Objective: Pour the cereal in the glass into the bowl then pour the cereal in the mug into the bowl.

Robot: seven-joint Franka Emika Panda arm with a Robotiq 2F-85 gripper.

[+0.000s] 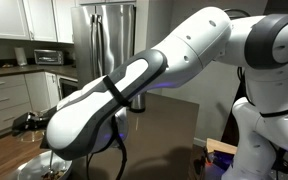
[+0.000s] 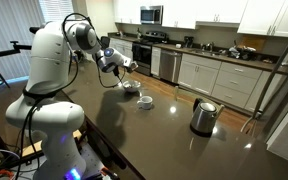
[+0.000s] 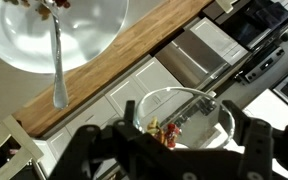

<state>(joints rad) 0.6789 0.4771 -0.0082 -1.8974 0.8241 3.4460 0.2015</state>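
Glass [image 3: 180, 112] clamped inside pincer [image 3: 178, 138]; bowl [image 3: 96, 26] beyond.

In an exterior view the camera sits very close to the robot's arm [image 1: 134, 85], so the white arm fills most of the picture, and it looks past it at the fridge [image 1: 109, 35] and cupboards [image 1: 9, 20]. In an exterior view the camera stands far back across the dark table [image 2: 184, 150] and sees the whole robot [image 2: 49, 90] and the bowl [image 2: 131, 87]. The wrist view looks down from close above the glass [image 3: 184, 110] and also sees the bowl [image 3: 104, 25], and both exterior views share the arm.
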